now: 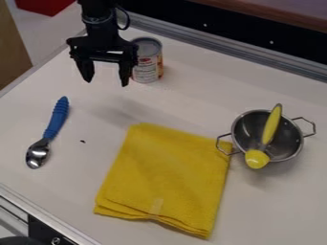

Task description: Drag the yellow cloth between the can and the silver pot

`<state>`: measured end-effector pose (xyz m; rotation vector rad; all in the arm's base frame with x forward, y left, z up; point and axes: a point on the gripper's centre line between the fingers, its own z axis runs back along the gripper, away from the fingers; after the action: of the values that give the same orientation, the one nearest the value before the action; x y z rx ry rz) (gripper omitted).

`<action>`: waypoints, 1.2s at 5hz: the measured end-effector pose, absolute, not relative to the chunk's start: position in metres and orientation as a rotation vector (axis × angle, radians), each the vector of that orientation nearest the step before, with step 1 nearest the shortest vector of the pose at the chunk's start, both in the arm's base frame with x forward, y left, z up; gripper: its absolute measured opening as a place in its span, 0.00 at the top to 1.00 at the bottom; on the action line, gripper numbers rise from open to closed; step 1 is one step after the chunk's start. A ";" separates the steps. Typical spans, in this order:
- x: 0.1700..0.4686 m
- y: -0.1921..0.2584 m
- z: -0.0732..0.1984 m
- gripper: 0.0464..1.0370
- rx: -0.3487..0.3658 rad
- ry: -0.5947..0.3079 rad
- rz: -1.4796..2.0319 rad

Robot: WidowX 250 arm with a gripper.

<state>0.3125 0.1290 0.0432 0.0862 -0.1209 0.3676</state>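
At the upper left, my black gripper hangs open over the table, with nothing between its fingers. The can stands upright just right of it, partly behind the right finger. A folded yellow cloth lies flat in the lower middle, well below the gripper and the can. Right of the cloth is the silver pot, whose left handle lies over or against the cloth's upper right corner. A yellow-handled utensil rests across the pot, its rounded yellow end over the pot's front rim.
A spoon with a blue handle lies at the left of the white table. A metal rail runs along the back edge, and another edge crosses the lower left corner. A red object is at the top left, off the table.
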 end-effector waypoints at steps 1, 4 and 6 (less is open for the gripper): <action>0.307 0.126 0.032 0.04 0.075 -0.084 0.369; 0.276 0.068 0.033 0.08 0.023 -0.004 0.287; 0.265 0.013 0.028 0.65 0.000 0.000 0.284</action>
<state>0.2653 0.0130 0.0283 0.0000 0.0000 0.2838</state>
